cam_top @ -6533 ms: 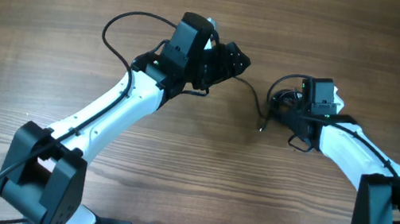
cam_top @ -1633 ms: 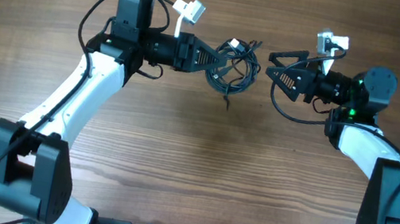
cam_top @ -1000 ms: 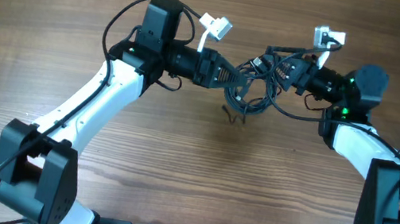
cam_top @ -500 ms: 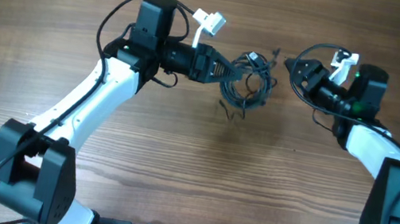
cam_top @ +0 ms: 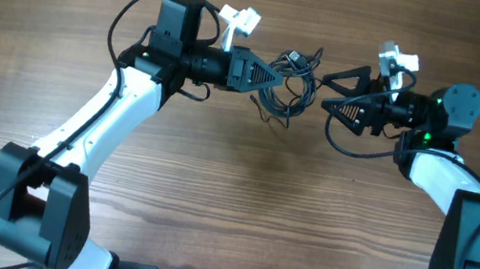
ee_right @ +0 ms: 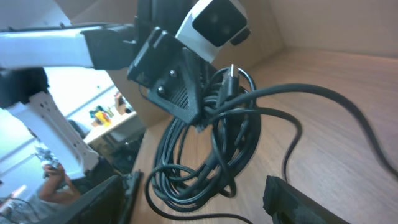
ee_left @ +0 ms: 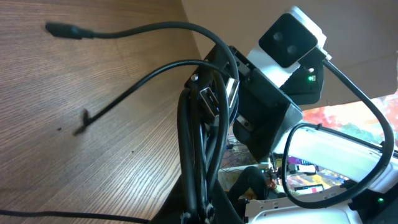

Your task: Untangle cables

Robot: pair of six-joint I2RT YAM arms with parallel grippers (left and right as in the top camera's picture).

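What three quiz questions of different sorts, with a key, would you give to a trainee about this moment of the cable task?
1. Fill in the missing word: the right claw has its jaws ____ (open or shut).
2. Which one holds the cables? A. the left claw B. the right claw C. neither of them
3. True or false: the cables are already separated into single straight strands.

Key: 1. open; 2. A; 3. false, they are one tangled bundle of loops.

Black cables (cam_top: pixel 290 65); brown wood-grain table (cam_top: pixel 211 198); white-and-black arms (cam_top: pixel 97 122).
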